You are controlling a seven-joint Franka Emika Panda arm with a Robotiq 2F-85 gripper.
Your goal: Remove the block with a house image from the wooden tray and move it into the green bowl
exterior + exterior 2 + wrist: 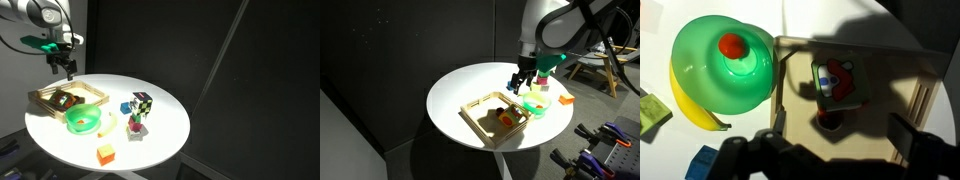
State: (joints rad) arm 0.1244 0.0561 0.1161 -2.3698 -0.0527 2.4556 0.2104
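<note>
Block with a house image [837, 82] in wooden tray [800, 70], directly below gripper [66, 66]; jaws wide, empty. Go straight down, centre on block. Green bowl [725, 65] is just beside, so short carry.

On my wrist view the dark gripper [830, 140] is blurred and cut off by the bottom edge, and it hides one side of the pale wooden tray [928, 90]. The round green bowl [710, 75] covers part of the yellow banana [688, 108]. A blue piece [700, 165] at the bottom edge is cut off; I can't identify it. In both exterior views the tray's contents look small but can be told apart.
</note>
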